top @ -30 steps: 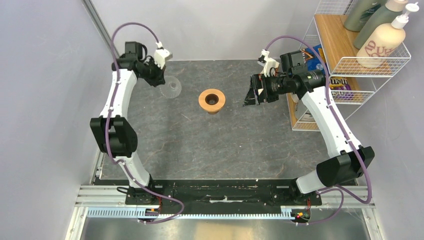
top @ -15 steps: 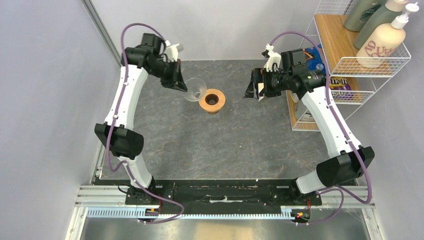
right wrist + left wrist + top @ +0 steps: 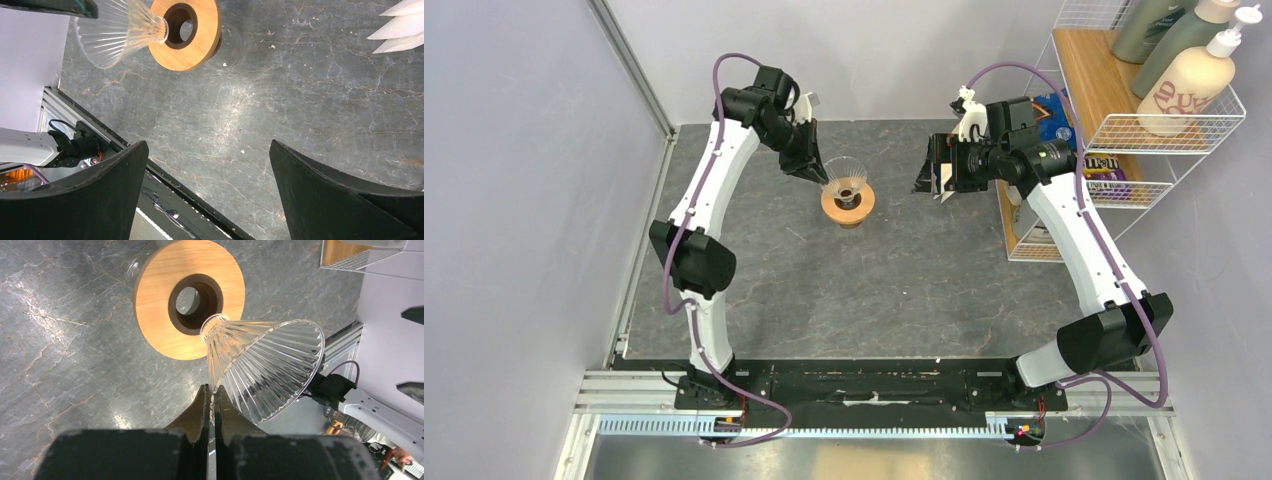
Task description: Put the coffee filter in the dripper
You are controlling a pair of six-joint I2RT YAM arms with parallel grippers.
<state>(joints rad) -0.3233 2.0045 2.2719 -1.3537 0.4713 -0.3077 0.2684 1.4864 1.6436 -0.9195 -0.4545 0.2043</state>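
The left fingers (image 3: 200, 410), pinching the rim of the glass cone (image 3: 265, 370), have carried it from the upper left to over the wooden ring (image 3: 160, 315). The right fingers (image 3: 115, 185) stay spread and empty. The coffee filter (image 3: 400, 25) waits at upper right.

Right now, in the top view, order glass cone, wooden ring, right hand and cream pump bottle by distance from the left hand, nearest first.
1. Glass cone, gripped by the left hand.
2. Wooden ring, just below the cone.
3. Right hand, across the table.
4. Cream pump bottle, top shelf, far right.
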